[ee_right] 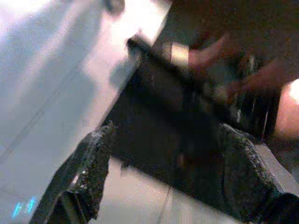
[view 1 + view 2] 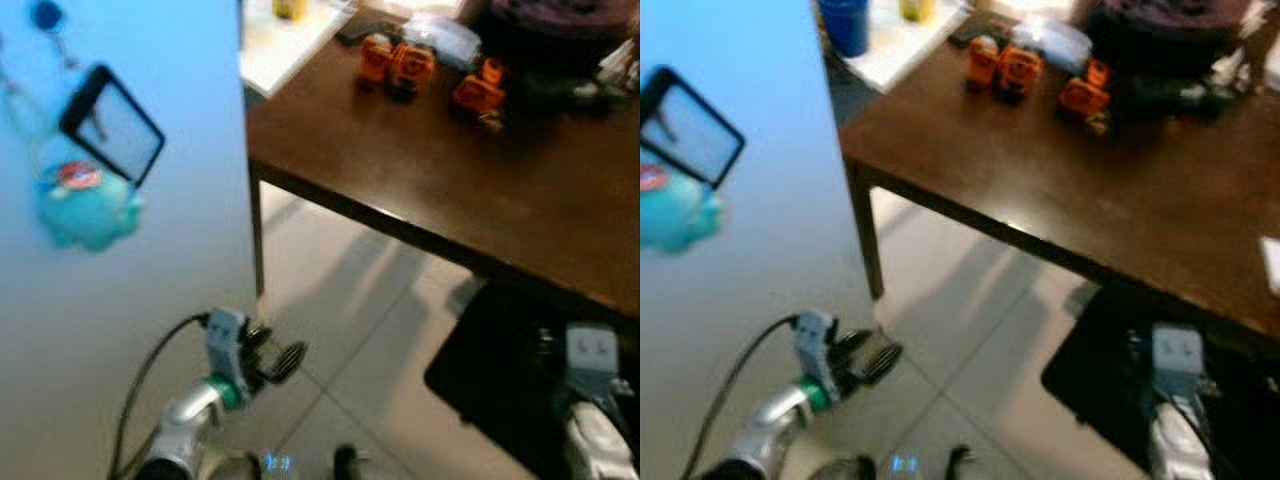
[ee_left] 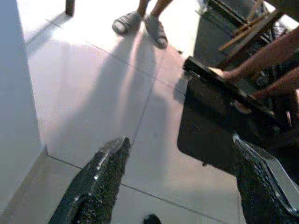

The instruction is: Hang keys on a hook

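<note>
Already on the wall: keys hang high

Up on the pale wall (image 2: 120,300), the keys (image 2: 85,170) hang with a teal plush charm and black-framed tag. Below, left end effector (image 2: 278,362) and right end effector (image 1: 163,182) gape, holding nothing.

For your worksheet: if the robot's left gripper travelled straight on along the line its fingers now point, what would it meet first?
Probably the pale tiled floor. The left gripper, fingers open and holding nothing, points down and forward at bare tiles; a black mat lies just beside that line. Depth is uncertain.
</note>
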`<state>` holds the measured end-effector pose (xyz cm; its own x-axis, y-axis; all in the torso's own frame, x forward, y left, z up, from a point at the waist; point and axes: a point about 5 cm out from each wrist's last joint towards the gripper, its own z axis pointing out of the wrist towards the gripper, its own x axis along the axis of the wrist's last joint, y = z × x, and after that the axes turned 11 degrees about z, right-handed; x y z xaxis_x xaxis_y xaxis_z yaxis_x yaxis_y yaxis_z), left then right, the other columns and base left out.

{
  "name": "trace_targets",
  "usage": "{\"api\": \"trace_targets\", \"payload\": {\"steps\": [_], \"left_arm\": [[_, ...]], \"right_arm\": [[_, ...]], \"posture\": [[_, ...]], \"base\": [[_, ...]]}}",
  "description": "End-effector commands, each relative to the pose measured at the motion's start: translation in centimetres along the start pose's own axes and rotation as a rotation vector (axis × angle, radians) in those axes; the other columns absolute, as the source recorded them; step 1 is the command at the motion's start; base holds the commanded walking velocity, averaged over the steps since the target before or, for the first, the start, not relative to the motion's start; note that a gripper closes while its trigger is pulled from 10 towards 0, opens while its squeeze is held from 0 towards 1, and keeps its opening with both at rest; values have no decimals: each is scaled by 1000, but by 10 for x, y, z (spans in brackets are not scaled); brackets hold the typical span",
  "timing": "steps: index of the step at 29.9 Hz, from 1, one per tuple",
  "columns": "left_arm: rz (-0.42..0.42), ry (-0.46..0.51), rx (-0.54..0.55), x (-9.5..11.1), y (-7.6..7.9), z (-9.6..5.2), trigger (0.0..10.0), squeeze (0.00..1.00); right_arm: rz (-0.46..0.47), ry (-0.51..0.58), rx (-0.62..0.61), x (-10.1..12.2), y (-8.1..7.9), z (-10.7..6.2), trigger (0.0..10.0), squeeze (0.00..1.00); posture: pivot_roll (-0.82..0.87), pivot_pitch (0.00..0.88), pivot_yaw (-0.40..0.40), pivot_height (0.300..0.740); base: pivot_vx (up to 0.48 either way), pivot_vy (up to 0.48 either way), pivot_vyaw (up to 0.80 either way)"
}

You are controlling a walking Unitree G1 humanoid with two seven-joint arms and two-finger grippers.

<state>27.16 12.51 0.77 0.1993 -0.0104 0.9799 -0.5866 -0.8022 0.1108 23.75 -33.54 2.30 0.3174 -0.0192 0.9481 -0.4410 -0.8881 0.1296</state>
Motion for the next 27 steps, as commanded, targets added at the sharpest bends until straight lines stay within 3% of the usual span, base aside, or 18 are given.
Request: {"api": "trace_targets", "payload": {"steps": [1,8,16,20,21,22,27], "left_arm": [[-27,-15,-35,-6,9,0,10000,0],[-15,-14,-65,-6,11,-1,10000,0],[-3,6,-76,-1,13,2,10000,0],[5,17,-79,3,12,5,10000,0],[8,27,-84,6,12,7,10000,0],[8,30,-86,8,12,8,10000,0],[10,41,-92,11,14,11,10000,0]], "right_arm": [[3,-88,-3,-23,5,-11,10000,0],[-32,-74,49,-21,-5,-10,10000,0],[7,3,109,-3,-16,-2,10000,0],[46,68,199,13,-32,3,10000,0],[71,126,301,28,-49,5,10000,0],[76,145,336,33,-54,6,10000,0],[108,204,427,51,-69,7,10000,0]], "posture": [[-72,131,63,740],[-71,132,66,740],[-74,127,67,740],[-79,125,67,740],[-81,123,69,740],[-81,123,69,740],[-80,121,71,740]], "base": [[0,-356,0],[0,-410,0],[0,-447,0],[0,-444,0],[0,-442,0],[0,-442,0],[0,-442,0]]}}
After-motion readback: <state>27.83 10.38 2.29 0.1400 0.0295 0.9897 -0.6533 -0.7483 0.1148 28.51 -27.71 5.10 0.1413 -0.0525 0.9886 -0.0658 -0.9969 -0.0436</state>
